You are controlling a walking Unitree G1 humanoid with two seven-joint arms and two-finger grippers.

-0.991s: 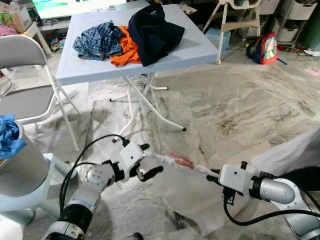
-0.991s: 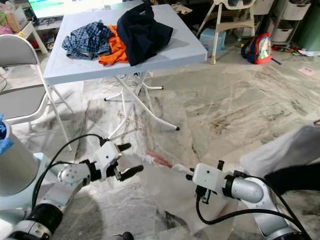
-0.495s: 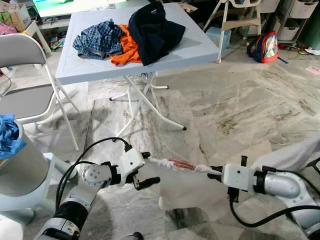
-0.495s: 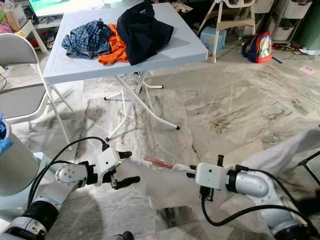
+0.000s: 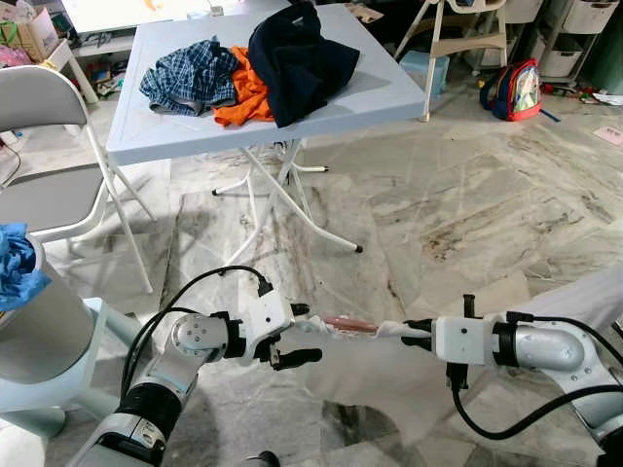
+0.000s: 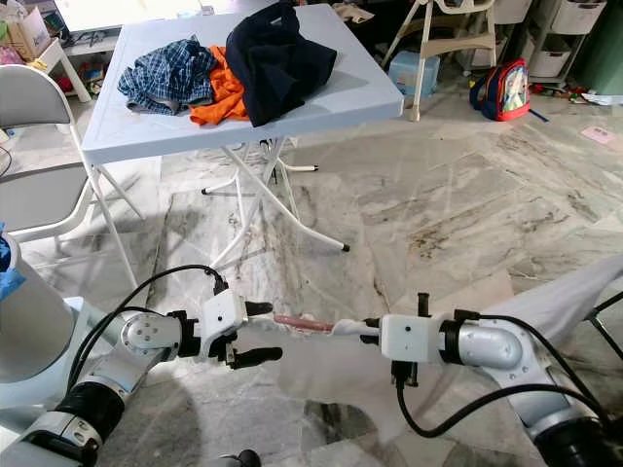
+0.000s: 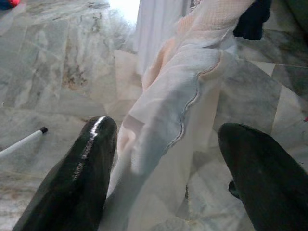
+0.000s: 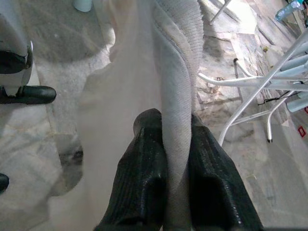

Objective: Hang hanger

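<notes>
- At the far left a grey folding chair (image 5: pixel 44 146) stands on the marble floor (image 5: pixel 467 204), with a blue cloth (image 5: pixel 18 268) lying on a pale rounded body below it.
- Beyond it a light blue folding table (image 5: pixel 380 92) carries a plaid shirt (image 5: pixel 190 76), an orange garment (image 5: pixel 243 97) and a dark navy garment (image 5: pixel 302 58), heaped touching one another.
- The left gripper (image 5: pixel 300 334) is low over the floor; its fingers (image 7: pixel 82 168) are spread wide, and the end of a white garment (image 6: pixel 321 375) lies between them, against one finger and apart from the other.
- A pinkish bar (image 5: pixel 348 322), perhaps the hanger, though I cannot tell for sure, runs inside the stretched edge of the garment, between the two grippers.
- The right gripper (image 5: pixel 417 333) faces the left one; its fingers (image 8: pixel 144 178) are clenched on a ribbed fold of the white garment.
- The rest of the garment sags from this edge down to the floor.
- At the far right a small backpack (image 5: pixel 513 92) sits on the floor near a white high chair (image 5: pixel 458 39).
</notes>
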